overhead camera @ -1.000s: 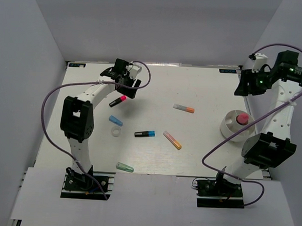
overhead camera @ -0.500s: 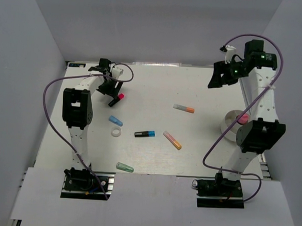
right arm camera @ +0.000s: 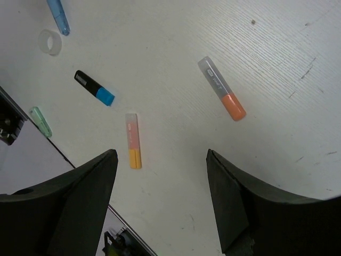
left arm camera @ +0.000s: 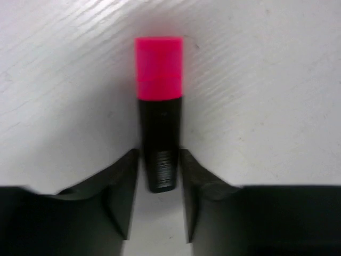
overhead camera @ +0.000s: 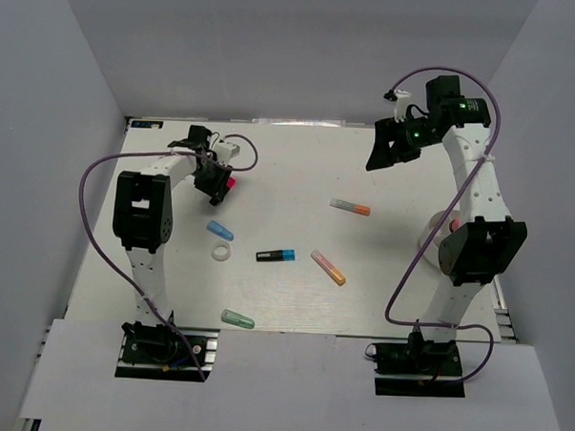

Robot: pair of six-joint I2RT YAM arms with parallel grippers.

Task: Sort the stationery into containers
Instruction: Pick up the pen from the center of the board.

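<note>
A black marker with a pink cap lies on the table at the back left. My left gripper is down over it, closing on its black body, one finger to each side. My right gripper hangs open high over the back right, holding nothing. Below it lie a grey and orange marker, a pink and yellow one, a black and blue one, a blue one, a green one and a white ring. The white cup is mostly hidden behind the right arm.
A pink piece shows inside the cup. Grey walls close in the table on the left, back and right. The right arm's purple cable loops down beside the cup. The arm bases stand at the near edge.
My left gripper came down over the pink-capped marker and began closing on it. My right arm swung left, away from the cup toward the back middle, with its jaws opening wider.
</note>
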